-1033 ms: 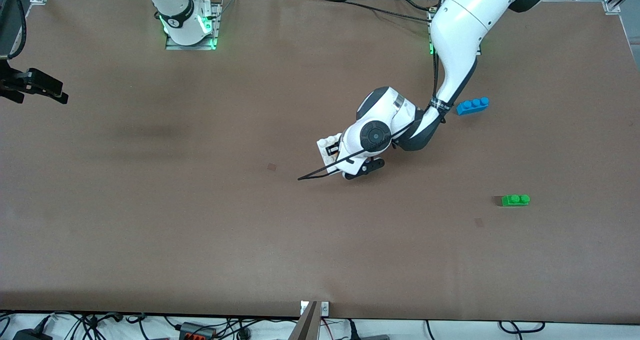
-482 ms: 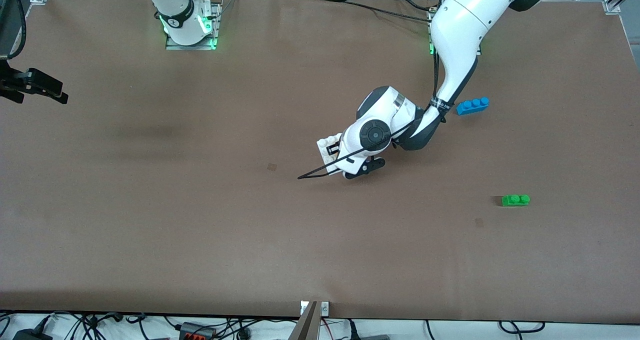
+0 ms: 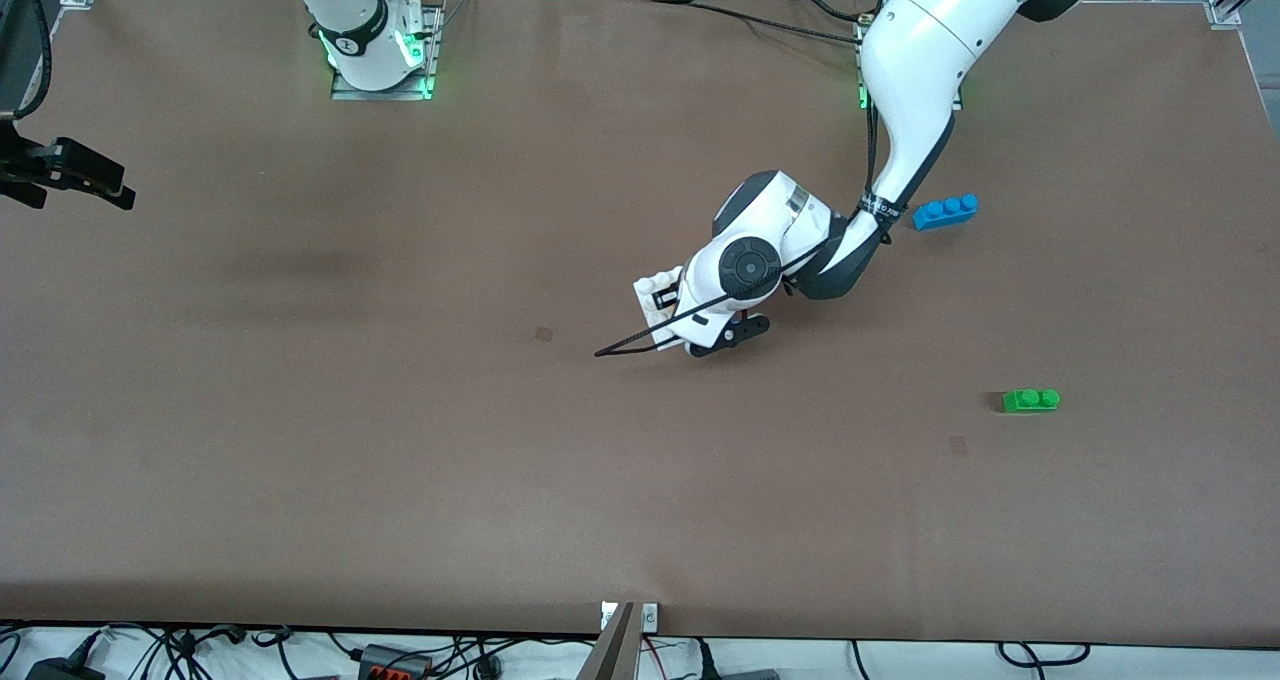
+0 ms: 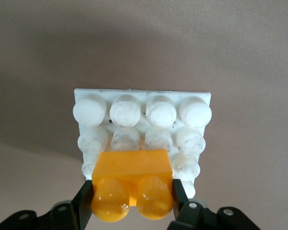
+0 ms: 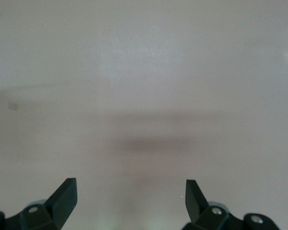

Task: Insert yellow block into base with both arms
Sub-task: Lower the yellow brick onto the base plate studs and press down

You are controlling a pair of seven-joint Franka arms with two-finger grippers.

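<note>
1. Where the left arm bends down over the middle of the brown desk (image 3: 400, 460), its left gripper (image 4: 132, 201) has its fingers (image 4: 82, 203) clenched on the yellow block (image 4: 132, 184).
2. The yellow block sits against the white base (image 4: 141, 122), over the row of studs closest to the gripper; whether it is pressed fully home cannot be told.
3. In the front view the base (image 3: 655, 290) shows only as a white corner peeking out from under the left arm's wrist, lying flat on the desk.
4. The right gripper (image 5: 130, 194) hangs over bare desk at the right arm's end, its fingers (image 5: 65, 191) spread wide and grasping nothing; that arm waits.
5. A blue brick (image 3: 945, 211) lies on the desk beside the left arm, toward the left arm's end of the desk.
6. A green brick (image 3: 1031, 400) lies nearer to the front camera than the blue one, well apart from the base.
</note>
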